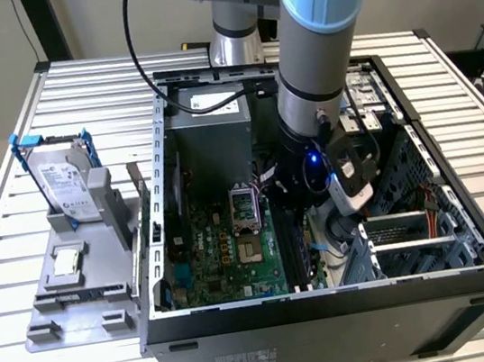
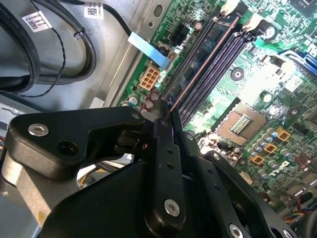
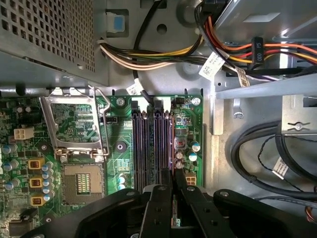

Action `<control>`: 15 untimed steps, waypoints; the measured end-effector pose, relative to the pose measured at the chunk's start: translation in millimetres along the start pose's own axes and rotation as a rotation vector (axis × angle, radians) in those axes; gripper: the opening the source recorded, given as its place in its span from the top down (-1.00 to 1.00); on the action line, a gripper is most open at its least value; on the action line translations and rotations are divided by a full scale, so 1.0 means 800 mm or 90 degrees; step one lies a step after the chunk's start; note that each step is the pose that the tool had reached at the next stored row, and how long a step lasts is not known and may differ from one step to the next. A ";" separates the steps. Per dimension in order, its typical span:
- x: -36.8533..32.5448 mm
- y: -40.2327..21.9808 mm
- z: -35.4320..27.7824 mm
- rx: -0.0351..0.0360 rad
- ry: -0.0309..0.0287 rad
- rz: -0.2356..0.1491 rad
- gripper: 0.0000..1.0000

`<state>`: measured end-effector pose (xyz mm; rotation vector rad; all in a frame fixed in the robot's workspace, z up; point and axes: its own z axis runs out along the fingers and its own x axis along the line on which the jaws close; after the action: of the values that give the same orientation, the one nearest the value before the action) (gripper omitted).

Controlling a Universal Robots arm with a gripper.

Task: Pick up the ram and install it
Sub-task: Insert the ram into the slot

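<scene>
Inside case (image 1: 475, 278): one ram (image 2: 198, 74), gripper-held (image 2: 166, 116).

Ram (image 2: 198, 74): thin stick seen edge-on, standing on edge along a black motherboard slot, near end between the gripper fingers.

The gripper (image 2: 166, 116) looks like matt black plastic with bright metal screws. The ram (image 2: 198, 69) shows a thin coppery, glossy edge. The motherboard (image 3: 119, 148) is glossy green board with matt black plastic slots (image 3: 153, 144). The computer case (image 1: 333, 299) is dull grey sheet metal, and the table (image 1: 10, 215) ribbed, satin aluminium
</scene>
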<state>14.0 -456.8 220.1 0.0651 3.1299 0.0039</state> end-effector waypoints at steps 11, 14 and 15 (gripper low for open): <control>0.0008 -0.0001 0.0010 0.0000 0.0000 0.002 1.00; 0.0008 0.0000 0.0010 -0.0002 0.0001 -0.006 1.00; 0.0008 0.0000 0.0010 -0.0002 0.0002 -0.010 1.00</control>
<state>13.3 -456.8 219.3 0.0413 3.1307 0.0043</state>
